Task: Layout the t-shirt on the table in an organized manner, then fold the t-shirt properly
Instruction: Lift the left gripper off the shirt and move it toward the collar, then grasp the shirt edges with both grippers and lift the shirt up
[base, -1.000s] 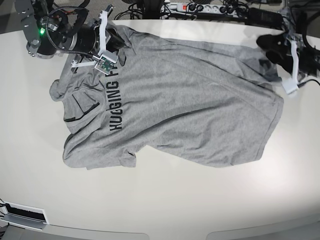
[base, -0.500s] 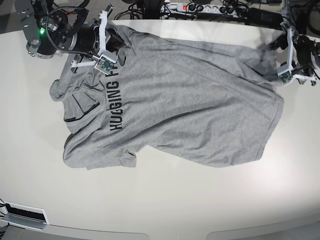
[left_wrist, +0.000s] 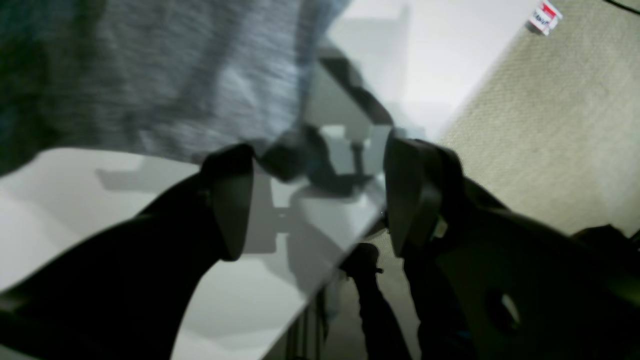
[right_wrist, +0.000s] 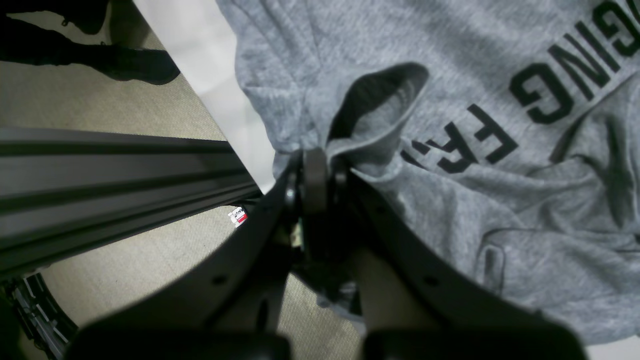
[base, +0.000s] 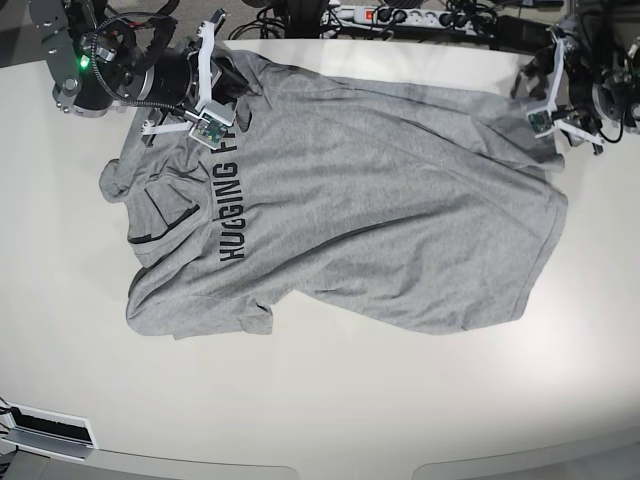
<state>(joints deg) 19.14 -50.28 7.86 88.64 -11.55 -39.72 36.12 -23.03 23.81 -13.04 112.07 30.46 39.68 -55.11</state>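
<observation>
Right claw pinched tight on a bunched fold of the t-shirt, at the sleeve opening beside the lettering; in the right wrist view grey cloth gathers into the closed tips, a dark hollow of the sleeve just above them. Left claw stands wide, two dark fingers well apart with nothing between them, hanging over the counter edge; blurred grey fabric fills the upper left of that view, not touching the fingers as far as can be told. Base view, near to far: bare glossy off-white counter along the 6 o'clock side, a small white-framed device at 8 o'clock on the rim. The t-shirt lies across the middle, spread mostly flat but skewed, collar end toward 9 o'clock, hem toward 3 o'clock, black "HUGGING" running sideways up the chest. One sleeve lies flat toward 7 o'clock; rumpled folds around the collar with dark trim showing. At 11 o'clock the right arm sits over the shirt's far shoulder. At 1 to 2 o'clock the left arm hovers just past the shirt's far hem corner. Beyond the far edge, a power strip and tangled cables.
</observation>
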